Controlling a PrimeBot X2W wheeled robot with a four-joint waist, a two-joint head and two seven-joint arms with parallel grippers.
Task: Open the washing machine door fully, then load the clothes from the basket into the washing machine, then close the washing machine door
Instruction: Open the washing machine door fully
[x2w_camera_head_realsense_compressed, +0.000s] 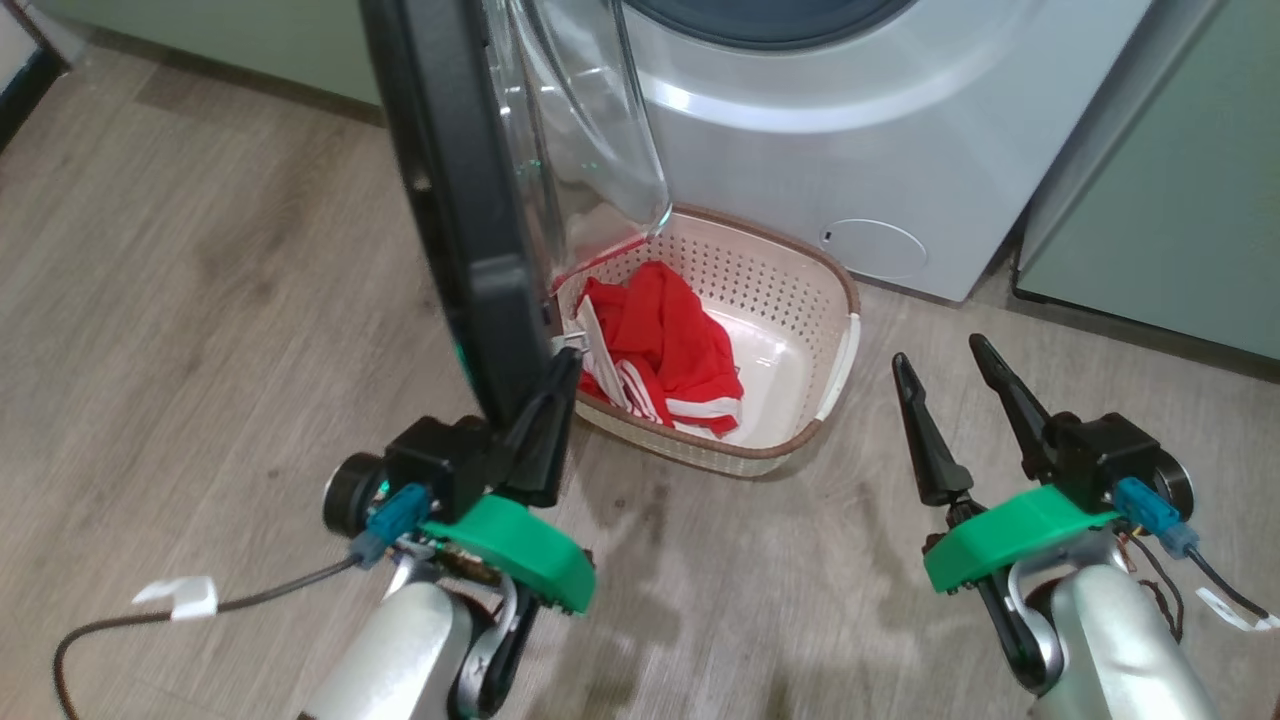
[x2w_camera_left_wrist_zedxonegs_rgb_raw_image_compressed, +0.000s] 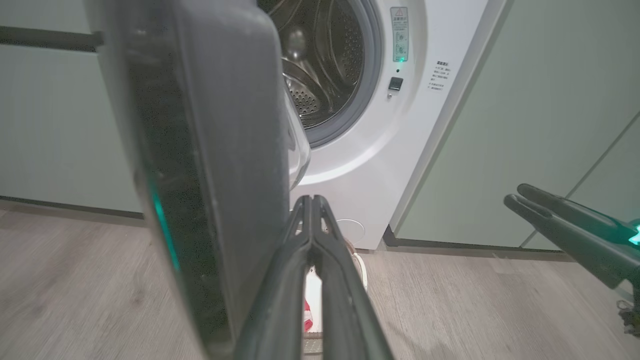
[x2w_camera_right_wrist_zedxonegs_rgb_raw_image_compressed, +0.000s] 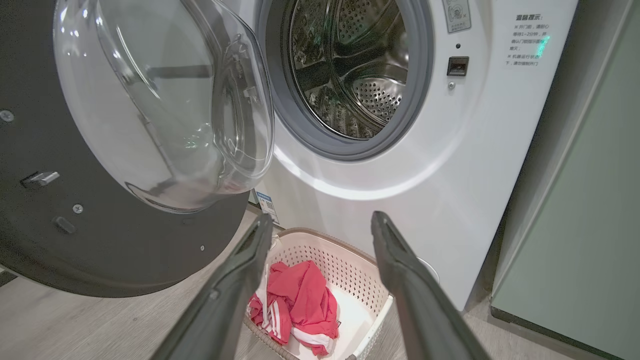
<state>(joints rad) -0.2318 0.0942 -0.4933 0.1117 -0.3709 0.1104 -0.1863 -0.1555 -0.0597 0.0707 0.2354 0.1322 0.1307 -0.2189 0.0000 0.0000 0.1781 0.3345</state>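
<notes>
The washing machine door (x2w_camera_head_realsense_compressed: 450, 200) stands swung open, edge-on in the head view, its clear glass bowl bulging toward the washing machine (x2w_camera_head_realsense_compressed: 850, 150). The left gripper (x2w_camera_head_realsense_compressed: 568, 368) has its two dark fingers pressed together with nothing between them, and they lie just beside the inner side of the door's lower black rim; whether they touch it cannot be told. In the left wrist view the door's thick edge rises immediately left of the closed fingers. The left forearm comes up from the lower left, fingers pointing up and slightly right. The cream basket (x2w_camera_head_realsense_compressed: 760, 280) sits on the wood-look floor (x2w_camera_head_realsense_compressed: 200, 300) against the machine's front, partly under the door, with the red clothes (x2w_camera_head_realsense_compressed: 665, 340) bunched in its left half. The right gripper (x2w_camera_head_realsense_compressed: 939, 352) hovers to the right of the basket, well apart from it, jaws spread wide and empty, fingers slanting up and left. Its wrist view looks across the basket toward the steel drum (x2w_camera_right_wrist_zedxonegs_rgb_raw_image_compressed: 350, 75).
</notes>
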